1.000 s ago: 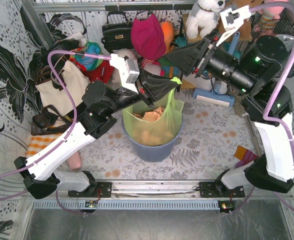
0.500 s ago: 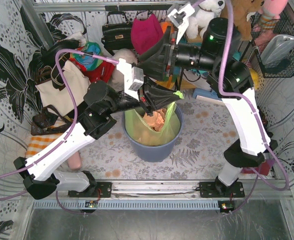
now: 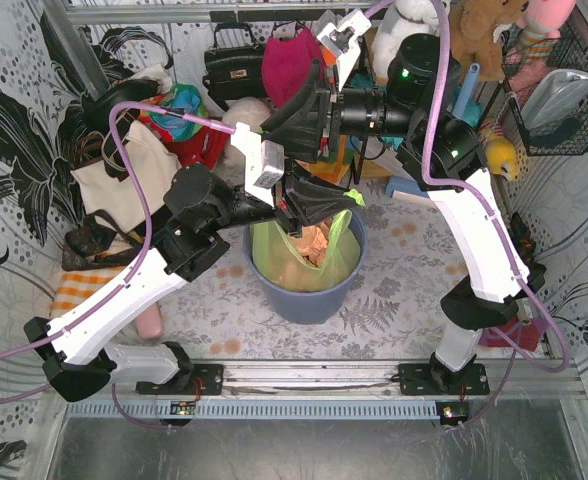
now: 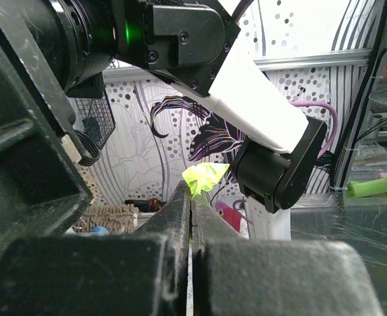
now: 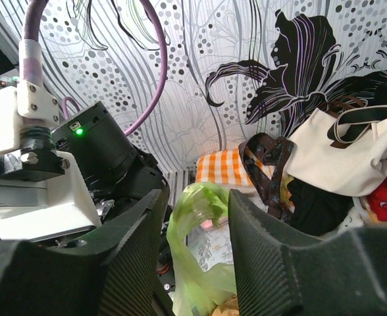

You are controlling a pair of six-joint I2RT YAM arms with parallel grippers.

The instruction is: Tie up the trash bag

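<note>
trash bag (image 3: 342,245) sits in the blue bin (image 3: 304,295) close to the arm bases, with brown paper (image 3: 317,243) inside. left gripper (image 4: 191,197) is pressed together on one green corner of its mouth, same as a second ago. right gripper (image 5: 197,224) has swung in from the far right; its fingers stand apart, the other flap showing between them, not clamped. i think the knot can begin soon.

Top camera: I see the trash bag (image 3: 336,255) lining the blue bin (image 3: 304,298), with tan paper (image 3: 314,240) inside. The left gripper (image 3: 342,200) sits over the bin's far rim, a green tuft of film at its tip and the bag edge lifted there. The right gripper (image 3: 274,122) hangs just beyond, pointing left, a flap of the bag between its fingers. I cannot read its jaws.
</note>
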